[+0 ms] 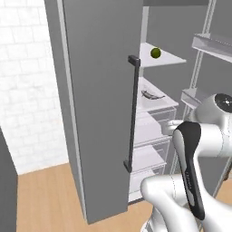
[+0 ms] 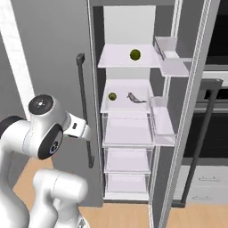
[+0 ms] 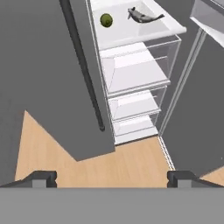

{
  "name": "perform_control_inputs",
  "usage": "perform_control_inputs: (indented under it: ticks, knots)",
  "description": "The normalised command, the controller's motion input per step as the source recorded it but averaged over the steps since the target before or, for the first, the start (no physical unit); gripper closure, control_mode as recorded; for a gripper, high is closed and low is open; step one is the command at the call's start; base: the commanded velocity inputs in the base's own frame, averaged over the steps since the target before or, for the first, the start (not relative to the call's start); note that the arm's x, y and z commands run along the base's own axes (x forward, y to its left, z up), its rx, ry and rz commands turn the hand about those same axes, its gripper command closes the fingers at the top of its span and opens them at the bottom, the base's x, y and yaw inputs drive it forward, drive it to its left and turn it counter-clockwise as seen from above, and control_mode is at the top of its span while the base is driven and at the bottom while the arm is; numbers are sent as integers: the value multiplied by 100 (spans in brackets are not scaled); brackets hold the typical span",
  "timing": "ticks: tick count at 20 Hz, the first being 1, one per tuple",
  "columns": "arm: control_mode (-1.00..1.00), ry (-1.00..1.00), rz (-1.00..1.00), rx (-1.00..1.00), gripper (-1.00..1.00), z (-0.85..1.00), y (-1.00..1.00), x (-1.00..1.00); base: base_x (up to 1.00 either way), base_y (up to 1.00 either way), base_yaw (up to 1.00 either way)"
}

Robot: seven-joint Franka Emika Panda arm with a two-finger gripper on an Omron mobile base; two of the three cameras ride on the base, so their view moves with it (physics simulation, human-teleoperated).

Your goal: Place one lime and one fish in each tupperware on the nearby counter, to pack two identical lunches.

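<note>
The fridge [image 2: 129, 120] is standing open, its right door [image 2: 196, 111] swung wide and its left door [image 1: 97, 108] standing closed with a dark bar handle [image 1: 132, 113] running down its edge.

On the upper shelf [image 2: 118, 60] one lime [image 2: 135, 54] is sitting alone, near the middle. On the shelf below [image 2: 124, 104] a second lime [image 2: 112, 96] is resting toward the left, and a fish [image 2: 136, 98] is lying to its right, near it but apart. In the hand view the same pair is appearing at the top: that lime [image 3: 106, 20] on the left, the fish [image 3: 143, 16] to the right with its tail pointing right. In the left base view the upper lime [image 1: 156, 53] and the fish [image 1: 152, 95] are visible past the edge of the left door.

Beneath the lower shelf, clear drawers [image 2: 128, 133] are stacked down to the floor. Door bins [image 2: 162, 118] are hanging on the inside of the right door.

The gripper [image 3: 112, 178] is hovering in front of the fridge, above the wood floor [image 3: 131, 164], well short of the shelves. Its two finger tips [image 3: 41, 178] are standing wide apart and nothing is lying between them; it is holding nothing.

The white arm [image 1: 195, 149] is reaching forward toward the opening.
</note>
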Motion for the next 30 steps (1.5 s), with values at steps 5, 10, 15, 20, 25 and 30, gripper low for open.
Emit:
perform_control_inputs:
  ticks: [5,10,15,20,25,30]
  knots:
    - [100,0,0,0,-100,0,0,0,65,-39,-19]
    - [100,0,0,0,-100,0,0,0,78,-31,-2]
    - [100,0,0,0,-100,0,0,0,60,-42,0]
    - [100,0,0,0,-100,0,0,0,44,-19,0]
    - [-100,0,0,-3,-100,2,21,33,9,6,0]
    - [-100,-10,0,-1,-100,75,16,3,0,0,0]
